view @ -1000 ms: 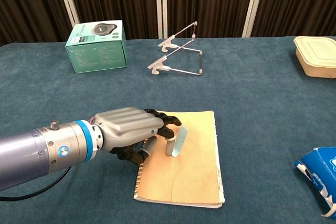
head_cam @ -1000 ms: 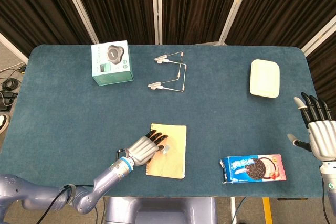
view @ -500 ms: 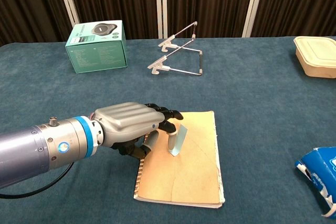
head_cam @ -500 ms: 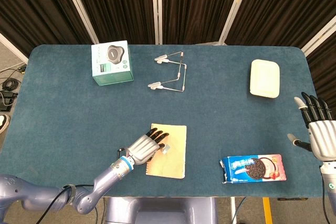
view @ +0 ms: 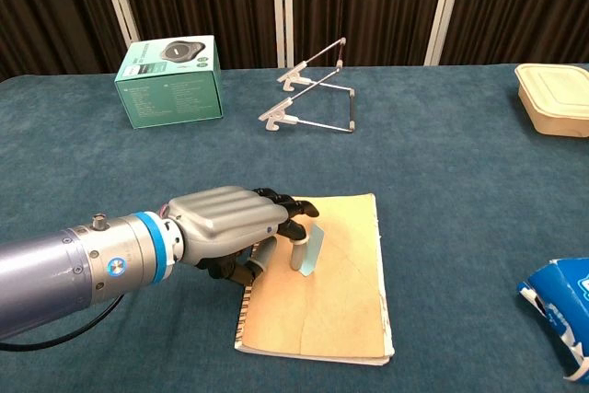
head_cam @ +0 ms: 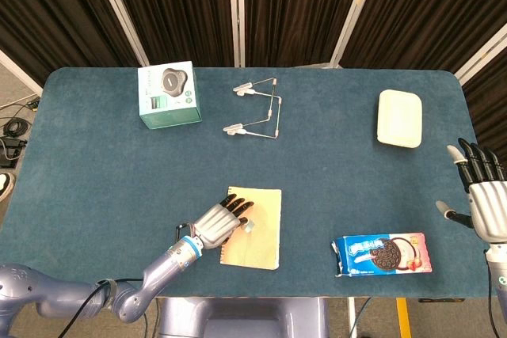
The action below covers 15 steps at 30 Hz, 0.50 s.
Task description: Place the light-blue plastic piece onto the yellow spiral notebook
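A finger of the left hand (view: 230, 227) still touches the light-blue plastic piece (view: 311, 252), its bottom edge touching the yellow spiral notebook (view: 345, 310); withdrawal seems next.

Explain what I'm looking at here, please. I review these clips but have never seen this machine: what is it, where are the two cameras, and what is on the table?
It is a robot with two arms, each ending in a mechanical hand. One picture looks down from its head, the other looks forward from its chest. A fingertip of the left hand touches a small light-blue plastic piece standing upright, with its lower end on the yellow notebook. The right hand hangs at the table's edge with fingers spread, holding nothing. Also on the blue table: a green box, a folding wire stand, a cream lidded container and a blue cookie packet.
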Motion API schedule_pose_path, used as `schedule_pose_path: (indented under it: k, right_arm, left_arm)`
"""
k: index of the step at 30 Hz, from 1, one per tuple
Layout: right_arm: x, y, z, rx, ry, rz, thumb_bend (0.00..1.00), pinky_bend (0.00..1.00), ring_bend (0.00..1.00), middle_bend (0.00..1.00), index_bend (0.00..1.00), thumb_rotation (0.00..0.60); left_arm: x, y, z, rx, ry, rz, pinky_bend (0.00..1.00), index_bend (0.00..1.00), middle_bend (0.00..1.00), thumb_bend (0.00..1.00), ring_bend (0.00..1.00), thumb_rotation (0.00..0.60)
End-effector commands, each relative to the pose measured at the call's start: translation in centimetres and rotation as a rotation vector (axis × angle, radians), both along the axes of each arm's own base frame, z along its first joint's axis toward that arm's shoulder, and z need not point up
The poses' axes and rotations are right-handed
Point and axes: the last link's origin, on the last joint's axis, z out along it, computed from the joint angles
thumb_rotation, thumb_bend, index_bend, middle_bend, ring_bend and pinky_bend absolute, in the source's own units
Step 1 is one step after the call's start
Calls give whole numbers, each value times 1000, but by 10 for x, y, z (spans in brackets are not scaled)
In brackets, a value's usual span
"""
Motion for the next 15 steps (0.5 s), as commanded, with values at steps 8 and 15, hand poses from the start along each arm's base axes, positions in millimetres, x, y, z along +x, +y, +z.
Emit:
schedule_pose_path:
  k: [8, 15]
  right_arm:
    - [0, 0, -1, 4, -1, 0, 42, 0, 0, 0, 22, 600]
    - [0, 0, 1, 0, -3, 0, 42, 0, 0, 0, 23, 600]
  left_arm:
    - [6, -2, 1, -5, -29, -16, 0, 362, 0, 1000, 0, 600]
    - [6, -3, -7, -18, -17, -11, 0, 362, 0, 1000, 0, 600]
